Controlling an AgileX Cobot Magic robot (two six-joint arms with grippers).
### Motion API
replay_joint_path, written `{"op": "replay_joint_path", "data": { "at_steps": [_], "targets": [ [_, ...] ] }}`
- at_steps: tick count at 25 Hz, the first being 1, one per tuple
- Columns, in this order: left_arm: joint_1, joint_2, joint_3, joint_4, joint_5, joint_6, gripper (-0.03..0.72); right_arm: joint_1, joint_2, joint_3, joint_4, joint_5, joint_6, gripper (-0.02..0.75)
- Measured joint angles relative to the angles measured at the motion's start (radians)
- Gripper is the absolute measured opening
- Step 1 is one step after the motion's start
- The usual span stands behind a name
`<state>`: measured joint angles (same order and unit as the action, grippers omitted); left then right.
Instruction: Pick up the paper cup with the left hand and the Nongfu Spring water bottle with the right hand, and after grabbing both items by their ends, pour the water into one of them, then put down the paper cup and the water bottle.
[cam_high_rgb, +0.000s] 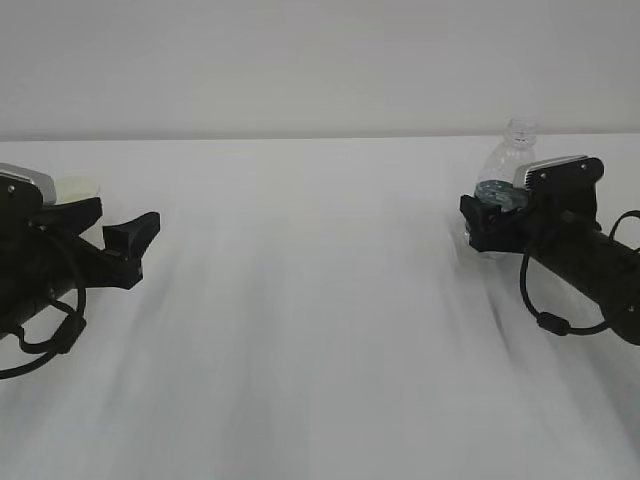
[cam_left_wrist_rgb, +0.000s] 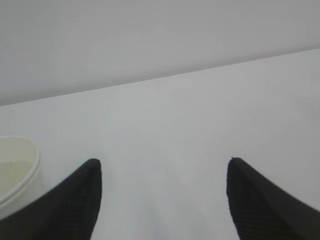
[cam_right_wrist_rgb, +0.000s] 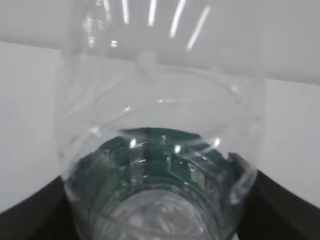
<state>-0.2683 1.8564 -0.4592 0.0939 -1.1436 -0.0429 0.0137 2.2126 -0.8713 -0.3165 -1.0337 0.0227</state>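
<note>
The paper cup (cam_high_rgb: 78, 186) stands on the white table behind my left arm. In the left wrist view its cream rim (cam_left_wrist_rgb: 15, 170) sits just outside the left finger, not between the jaws. My left gripper (cam_high_rgb: 120, 228) (cam_left_wrist_rgb: 162, 165) is open, with only bare table between its fingers. The Nongfu Spring water bottle (cam_high_rgb: 510, 160) stands upright at the right, capless, with its green label low down. It fills the right wrist view (cam_right_wrist_rgb: 160, 150) between the jaws of my right gripper (cam_high_rgb: 487, 222) (cam_right_wrist_rgb: 160, 210). Whether the jaws press on it does not show.
The white table (cam_high_rgb: 320, 300) runs wide between the two arms, and its far edge meets a plain pale wall. Loose black cables hang from both arms, one at the left (cam_high_rgb: 40, 335) and one at the right (cam_high_rgb: 545, 315).
</note>
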Motion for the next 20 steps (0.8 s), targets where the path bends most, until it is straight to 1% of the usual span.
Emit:
{"op": "replay_joint_path", "data": {
  "at_steps": [8,20],
  "targets": [
    [0.0,0.0,0.0,0.0,0.0,0.0,0.549,0.0,-0.002,0.008,0.011,0.0,0.0,0.6],
    [0.0,0.0,0.0,0.0,0.0,0.001,0.545,0.0,-0.072,0.131,0.013,-0.019,0.0,0.6]
  ]
}}
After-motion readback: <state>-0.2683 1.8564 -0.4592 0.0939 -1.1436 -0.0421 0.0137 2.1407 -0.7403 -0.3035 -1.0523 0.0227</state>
